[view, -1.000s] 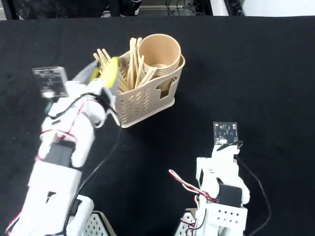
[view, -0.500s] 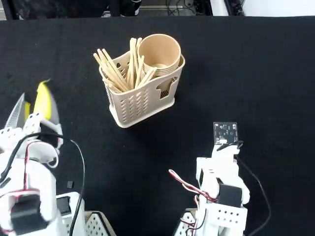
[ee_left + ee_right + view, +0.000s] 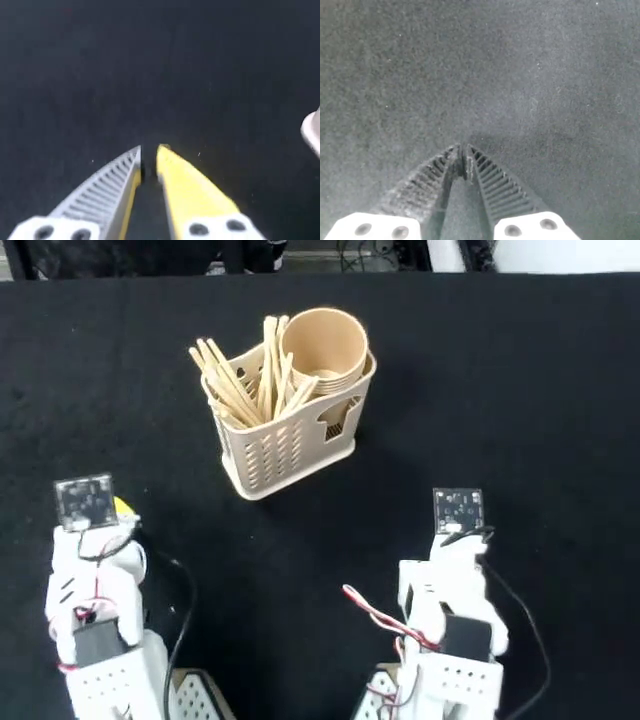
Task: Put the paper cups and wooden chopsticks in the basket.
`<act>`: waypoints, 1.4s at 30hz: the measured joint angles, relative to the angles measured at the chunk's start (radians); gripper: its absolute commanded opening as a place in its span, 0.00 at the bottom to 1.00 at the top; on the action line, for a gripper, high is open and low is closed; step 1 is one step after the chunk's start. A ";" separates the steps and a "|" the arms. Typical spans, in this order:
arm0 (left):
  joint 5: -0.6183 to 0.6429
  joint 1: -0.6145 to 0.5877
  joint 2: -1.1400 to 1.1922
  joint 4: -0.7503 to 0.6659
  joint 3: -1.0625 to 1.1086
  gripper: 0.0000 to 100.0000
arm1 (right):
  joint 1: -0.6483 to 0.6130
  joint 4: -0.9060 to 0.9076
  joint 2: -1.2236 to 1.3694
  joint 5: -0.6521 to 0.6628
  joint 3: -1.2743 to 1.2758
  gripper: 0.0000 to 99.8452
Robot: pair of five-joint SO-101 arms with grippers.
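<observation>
The left end effector (image 3: pixel 149 159) is closed on nothing above the black surface (image 3: pixel 520 390), and the right end effector (image 3: pixel 465 161) is likewise pressed together and empty. The basket (image 3: pixel 285 450) stands toward the far middle of the surface, well apart from the left arm (image 3: pixel 95 590) and the right arm (image 3: pixel 450 600), with paper cups (image 3: pixel 323 340) nested in one side and wooden chopsticks (image 3: pixel 240 385) upright in the other. Bare cloth lies all round it up to the far edge.

the basket (image 3: pixel 285 452) stands toward the far side of the black table (image 3: pixel 520 390), chopsticks (image 3: pixel 228 380) and paper cups (image 3: pixel 325 340) jutting above its rim; flat tabletop runs around it.
</observation>
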 measured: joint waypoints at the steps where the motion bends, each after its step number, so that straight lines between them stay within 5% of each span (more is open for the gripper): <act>1: -0.014 -0.008 -0.006 0.015 0.000 0.05 | 0.000 0.000 0.000 0.000 0.000 0.01; 13: -0.020 -0.153 -0.003 0.466 0.002 0.05 | 0.000 0.000 0.000 0.000 0.000 0.01; 21: -0.020 -0.290 -0.003 0.489 0.002 0.05 | 0.000 0.000 0.000 0.000 0.000 0.01; 42: -0.020 -0.298 -0.003 0.489 0.002 0.05 | 0.000 0.000 0.000 0.000 0.000 0.01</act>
